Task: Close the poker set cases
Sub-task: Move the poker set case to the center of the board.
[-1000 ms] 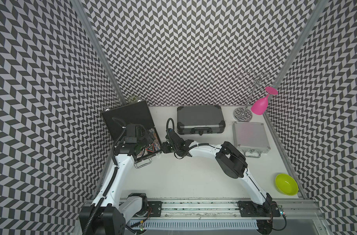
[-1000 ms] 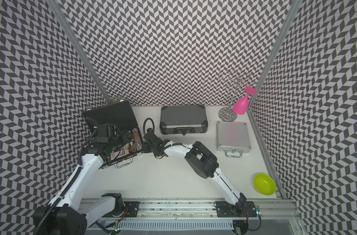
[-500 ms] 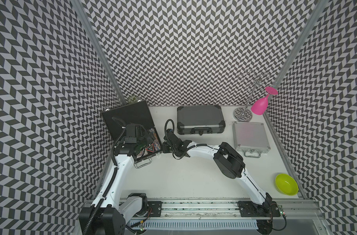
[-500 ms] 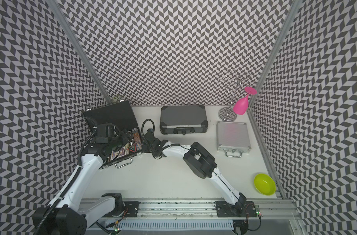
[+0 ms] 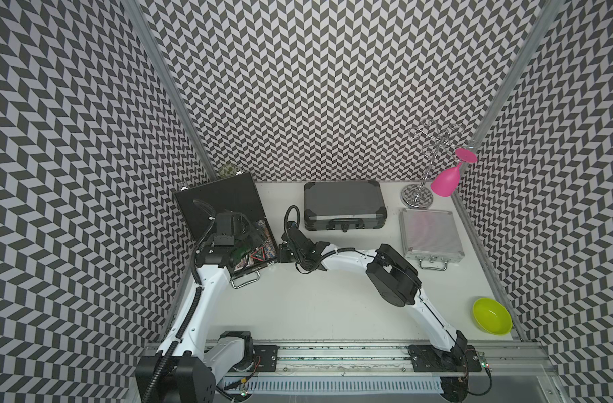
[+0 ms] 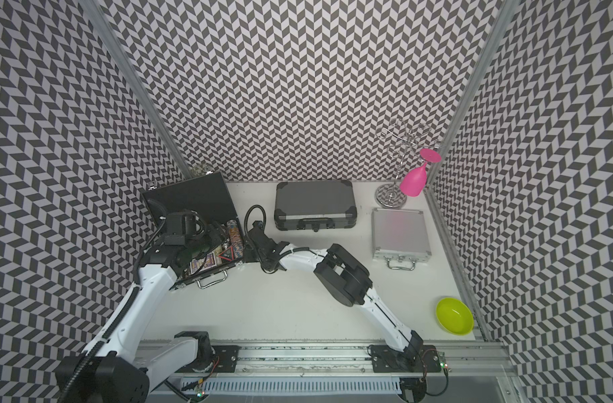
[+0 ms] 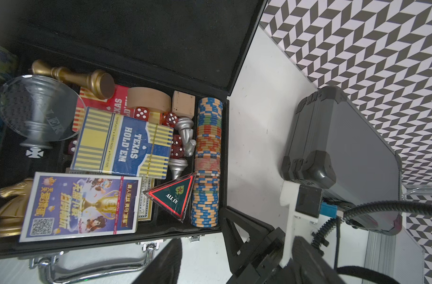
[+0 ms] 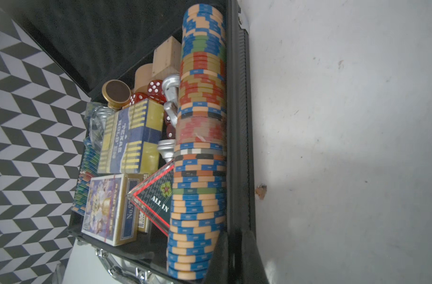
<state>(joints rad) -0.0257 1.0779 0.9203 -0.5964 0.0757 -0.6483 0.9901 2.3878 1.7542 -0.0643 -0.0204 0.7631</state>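
While the grey case [image 5: 343, 204] at the back middle and the silver case [image 5: 428, 233] beside it on the right lay closed on the table [image 5: 315, 307], handles to the front, the black case [image 8: 240, 110] at the left stood open, lid [image 6: 189, 199] raised toward the back wall. Its tray held a row of chips [image 7: 207, 159] along the right wall, card packs [image 7: 121, 145], red dice [image 7: 170, 119], chess pieces [image 7: 185, 137] and an "ALL IN" marker [image 7: 173, 196]. Right gripper [image 8: 237, 253] was pinched closed, tips against the black case's right wall near the front corner; could not tell if it nipped the wall's edge. Left gripper [image 5: 249, 240] hung over the tray, jaws apart, nothing between them; only one finger [image 7: 165, 258] showed in the left wrist view. Green bowl [image 5: 491, 315] sat front right. Pink glass [image 5: 446, 179] hung upside down on a wire rack [image 5: 416, 197] back right.
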